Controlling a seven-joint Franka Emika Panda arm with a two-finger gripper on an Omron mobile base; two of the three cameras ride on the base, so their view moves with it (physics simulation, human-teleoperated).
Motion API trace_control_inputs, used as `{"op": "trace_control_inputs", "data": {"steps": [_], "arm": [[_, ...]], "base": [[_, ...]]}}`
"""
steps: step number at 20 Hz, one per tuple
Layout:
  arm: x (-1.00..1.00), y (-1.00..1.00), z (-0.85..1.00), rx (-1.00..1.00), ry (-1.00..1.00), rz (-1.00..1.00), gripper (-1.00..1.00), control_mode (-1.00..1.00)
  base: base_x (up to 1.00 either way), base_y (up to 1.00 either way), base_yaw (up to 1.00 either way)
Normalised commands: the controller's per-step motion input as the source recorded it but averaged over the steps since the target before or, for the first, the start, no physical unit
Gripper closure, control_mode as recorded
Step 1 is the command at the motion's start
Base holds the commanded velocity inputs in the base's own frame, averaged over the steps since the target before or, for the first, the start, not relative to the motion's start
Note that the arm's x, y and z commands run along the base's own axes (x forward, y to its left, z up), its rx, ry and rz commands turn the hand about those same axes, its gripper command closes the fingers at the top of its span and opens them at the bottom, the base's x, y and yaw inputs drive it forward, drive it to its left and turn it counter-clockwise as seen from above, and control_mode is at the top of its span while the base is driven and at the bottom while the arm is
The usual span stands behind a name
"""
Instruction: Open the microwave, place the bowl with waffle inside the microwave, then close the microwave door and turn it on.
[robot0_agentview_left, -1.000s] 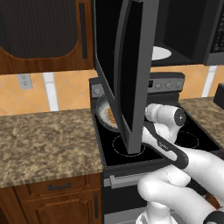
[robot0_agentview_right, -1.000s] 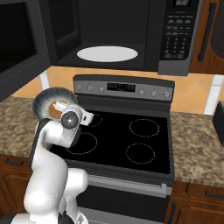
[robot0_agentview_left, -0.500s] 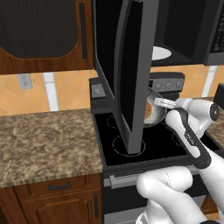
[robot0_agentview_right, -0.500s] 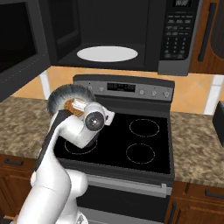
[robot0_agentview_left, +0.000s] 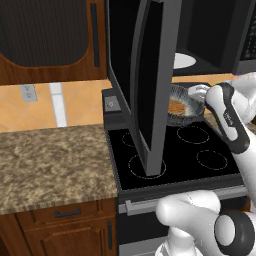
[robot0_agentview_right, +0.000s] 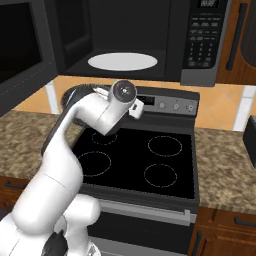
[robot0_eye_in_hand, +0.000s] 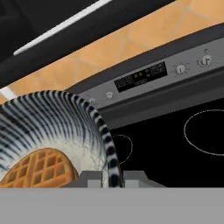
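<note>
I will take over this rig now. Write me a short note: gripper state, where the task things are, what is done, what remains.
Gripper: shut on the rim of the striped blue-grey bowl, held above the black stove top.
Round orange-brown waffle lies inside the bowl.
Black microwave: black glass door swung open, white turntable plate bare.
Done: door opened, bowl picked up.
Left: set bowl on the turntable, close door, switch on.

waffle (robot0_eye_in_hand: 37, 168) lies in the bowl (robot0_eye_in_hand: 57, 127) at lower left of the hand view, above the stove (robot0_agentview_right: 140, 160). microwave (robot0_agentview_right: 150, 35) sits at top, its door (robot0_agentview_left: 147, 85) swung open at centre of the left base view.
</note>
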Motion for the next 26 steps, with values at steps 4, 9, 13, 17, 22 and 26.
{"op": "trace_control_inputs", "data": {"steps": [4,9,13,17,22,26], "arm": [[-0.12,-0.24,0.59,-0.02,0.4,0.01,1.0,-1.0],[-0.22,-0.25,0.63,0.0,0.29,0.0,1.0,-1.0],[-0.09,-0.18,0.36,0.0,0.08,0.0,1.0,-1.0],[0.0,0.0,0.02,0.0,-0.14,-0.03,1.0,-1.0],[0.0,0.0,0.08,0.0,-0.23,-0.08,1.0,-1.0],[0.01,0.0,0.19,0.0,-0.07,-0.13,1.0,-1.0]], "base": [[0.0,0.0,0.0],[0.0,0.0,0.0],[0.0,0.0,0.0],[0.0,0.0,0.0],[0.0,0.0,0.0],[0.0,0.0,0.0]]}}
